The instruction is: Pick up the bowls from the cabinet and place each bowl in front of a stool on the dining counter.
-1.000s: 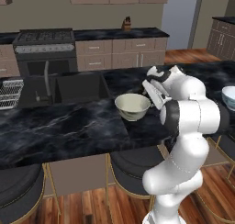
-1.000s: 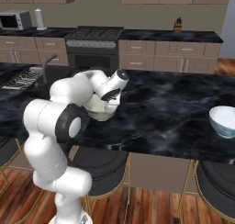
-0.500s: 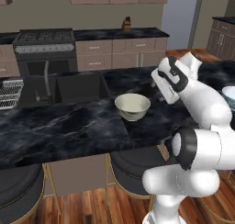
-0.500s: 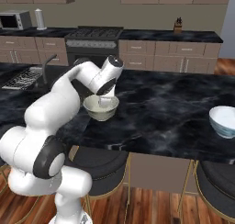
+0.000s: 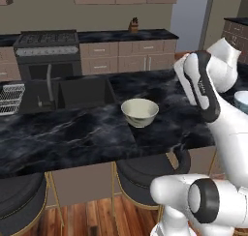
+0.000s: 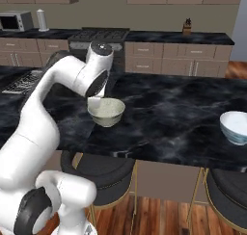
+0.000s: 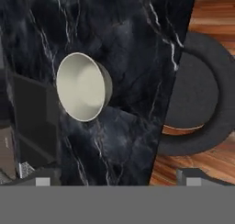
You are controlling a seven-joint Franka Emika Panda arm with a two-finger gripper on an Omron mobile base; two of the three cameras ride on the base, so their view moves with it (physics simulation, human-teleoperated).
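The cream bowl (image 5: 139, 111) stands upright on the counter (image 5: 72, 133), just right of the sink (image 5: 68, 92) and near the counter's front edge, above a stool (image 5: 145, 174). In the hand view the same bowl (image 7: 83, 86) sits alone on the marble, with the stool's (image 7: 195, 97) dark seat partly tucked under the overhang. The gripper (image 7: 114, 181) is raised above the counter with its fingers (image 7: 42, 181) spread wide and nothing between them; the bowl is free of it. From the right base view the arm's hand hangs above the bowl (image 6: 106, 111) and nearer the camera, so the finger tips there are hard to make out. The white bowl (image 6: 235, 127) rests farther right along the counter (image 6: 169, 113), above another stool (image 6: 226, 188). No writing or labels can be read anywhere.
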